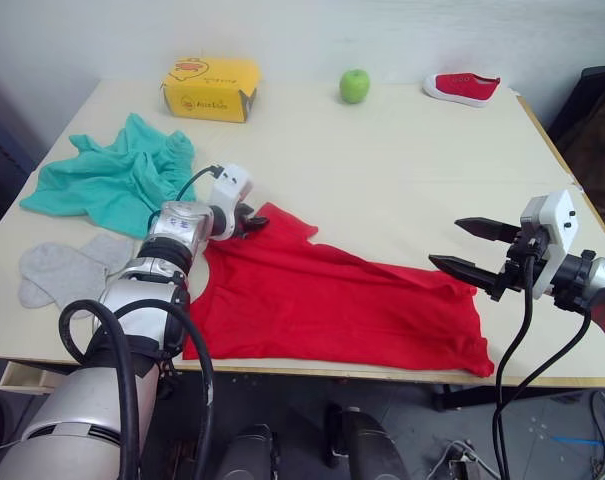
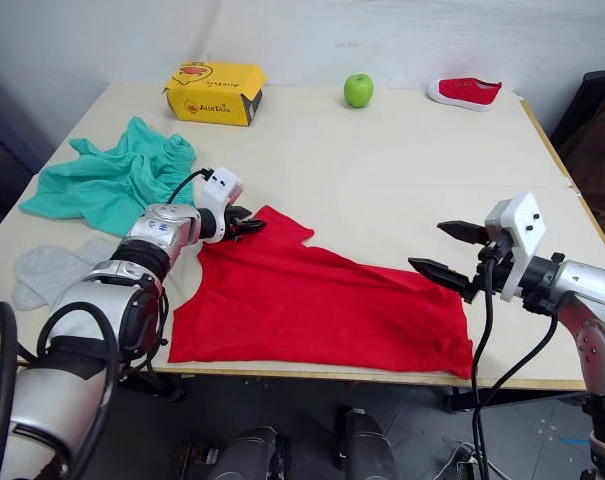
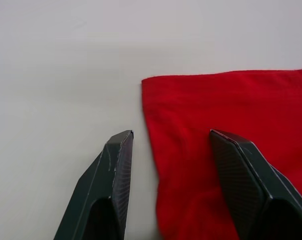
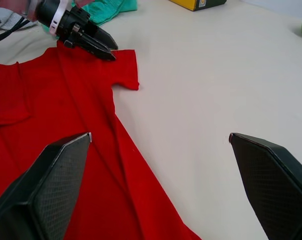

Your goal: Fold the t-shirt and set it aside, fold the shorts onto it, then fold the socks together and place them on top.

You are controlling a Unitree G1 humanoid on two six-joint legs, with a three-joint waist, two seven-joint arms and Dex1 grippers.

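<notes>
The red t-shirt [image 1: 332, 300] lies spread out, slightly rumpled, along the table's near edge. My left gripper [image 1: 250, 222] is low at the shirt's far left sleeve, and it is open. In the left wrist view the sleeve's edge [image 3: 190, 115] runs between the two fingers, one over the cloth and one over bare table. My right gripper [image 1: 447, 245] hovers open over the shirt's far edge near its right end, holding nothing. The teal shorts [image 1: 112, 180] lie bunched at the left of the table. The grey socks [image 1: 62, 272] rest flat near the left front edge.
A yellow box [image 1: 212, 88], a green apple [image 1: 354, 86] and a small red shoe [image 1: 462, 88] stand along the table's far side. Bare beige table [image 1: 402, 180] stretches between them and the shirt. A dark chair [image 1: 592, 120] is beyond the right edge.
</notes>
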